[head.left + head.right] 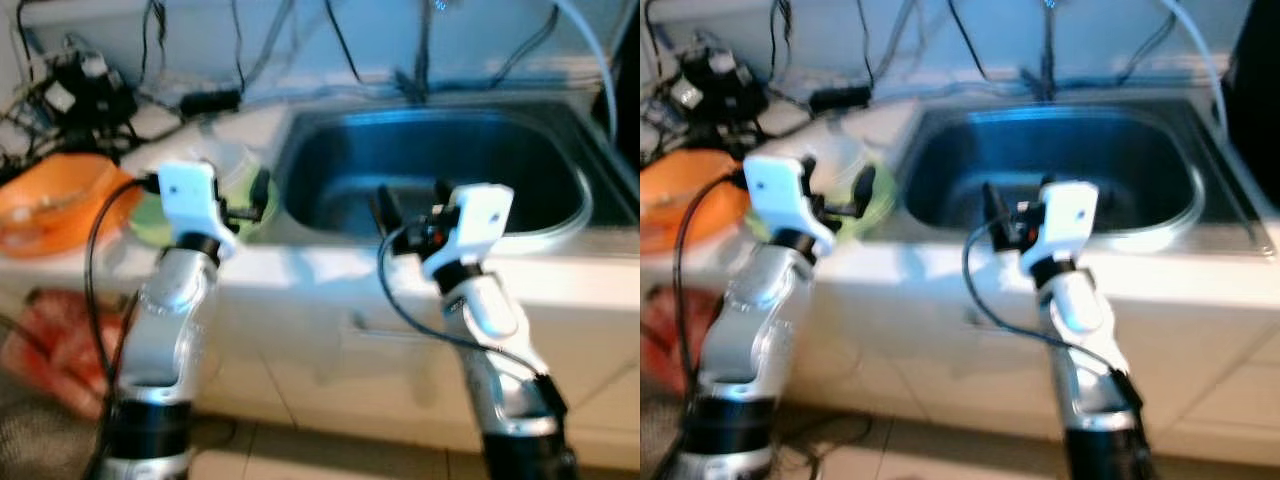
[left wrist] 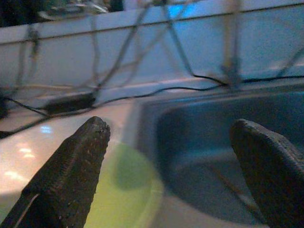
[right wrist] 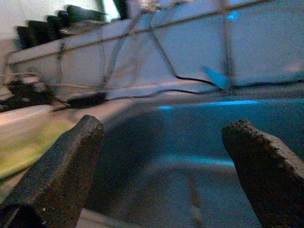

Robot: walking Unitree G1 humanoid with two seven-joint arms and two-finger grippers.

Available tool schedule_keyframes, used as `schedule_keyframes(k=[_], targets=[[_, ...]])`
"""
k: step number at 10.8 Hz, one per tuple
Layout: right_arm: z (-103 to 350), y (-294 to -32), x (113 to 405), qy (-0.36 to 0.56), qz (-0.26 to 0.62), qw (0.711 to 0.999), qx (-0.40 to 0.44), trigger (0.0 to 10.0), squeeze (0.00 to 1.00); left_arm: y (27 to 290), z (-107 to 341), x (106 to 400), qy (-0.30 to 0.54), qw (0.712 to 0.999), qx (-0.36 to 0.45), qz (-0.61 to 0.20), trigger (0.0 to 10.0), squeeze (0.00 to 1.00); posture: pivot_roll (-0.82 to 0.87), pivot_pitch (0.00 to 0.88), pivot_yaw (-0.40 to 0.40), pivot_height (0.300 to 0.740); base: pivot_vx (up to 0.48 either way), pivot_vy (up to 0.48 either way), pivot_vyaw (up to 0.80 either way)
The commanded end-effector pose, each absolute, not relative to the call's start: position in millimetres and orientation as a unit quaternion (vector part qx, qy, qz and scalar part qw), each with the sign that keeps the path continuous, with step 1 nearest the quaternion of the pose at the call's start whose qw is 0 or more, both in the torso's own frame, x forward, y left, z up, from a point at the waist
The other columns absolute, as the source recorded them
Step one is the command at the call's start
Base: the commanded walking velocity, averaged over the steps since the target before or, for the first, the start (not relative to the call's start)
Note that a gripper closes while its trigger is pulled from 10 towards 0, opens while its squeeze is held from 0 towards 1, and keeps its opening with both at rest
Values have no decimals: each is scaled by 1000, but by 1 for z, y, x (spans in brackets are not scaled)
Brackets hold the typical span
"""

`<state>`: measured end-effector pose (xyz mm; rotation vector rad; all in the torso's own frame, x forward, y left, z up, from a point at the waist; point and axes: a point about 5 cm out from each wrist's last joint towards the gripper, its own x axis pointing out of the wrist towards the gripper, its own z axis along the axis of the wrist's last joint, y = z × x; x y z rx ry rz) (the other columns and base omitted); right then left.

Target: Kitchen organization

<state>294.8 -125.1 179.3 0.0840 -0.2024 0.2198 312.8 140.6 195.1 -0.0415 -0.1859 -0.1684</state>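
A steel sink (image 1: 430, 160) is set in the white counter (image 1: 330, 265) before me. A pale green plate (image 1: 150, 222) lies on the counter just left of the sink, and an orange bowl (image 1: 55, 200) sits further left. My left gripper (image 1: 245, 190) hovers open over the green plate (image 2: 123, 190), near the sink's left rim. My right gripper (image 1: 412, 200) is held open above the sink's front edge, pointing into the basin (image 3: 199, 142). Neither gripper has anything between its fingers. The view is blurred.
Black cables and a power brick (image 1: 90, 85) clutter the back of the counter by the tiled wall. A tap (image 1: 415, 60) stands behind the sink. Something red (image 1: 50, 340) lies low at the left, beside the white cabinet fronts (image 1: 330, 370).
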Motion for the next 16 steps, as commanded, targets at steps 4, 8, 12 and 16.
schedule_keyframes(k=[4, 8, 12, 16], targets=[[183, -120, 295, -109, 117, 986, 39, 10000, 0, 148, 191, 314, -88, 993, -35, -67, 10000, 0, 61, 27, 146, 740, 0, 0, 506], [193, -130, 297, -111, 131, 985, 11, 10000, 0, 138, 181, 314, -81, 993, -69, -59, 10000, 0, 16, 32, 79, 740, 0, 0, 0], [198, -127, 301, -109, 131, 985, 4, 10000, 0, 134, 197, 323, -116, 989, -54, -77, 10000, 0, 33, 33, 18, 740, 0, 0, 0], [199, -137, 298, -114, 114, 987, -15, 10000, 0, 119, 178, 320, -86, 990, -71, -84, 10000, 0, -29, 12, 77, 740, 0, 0, 0]])
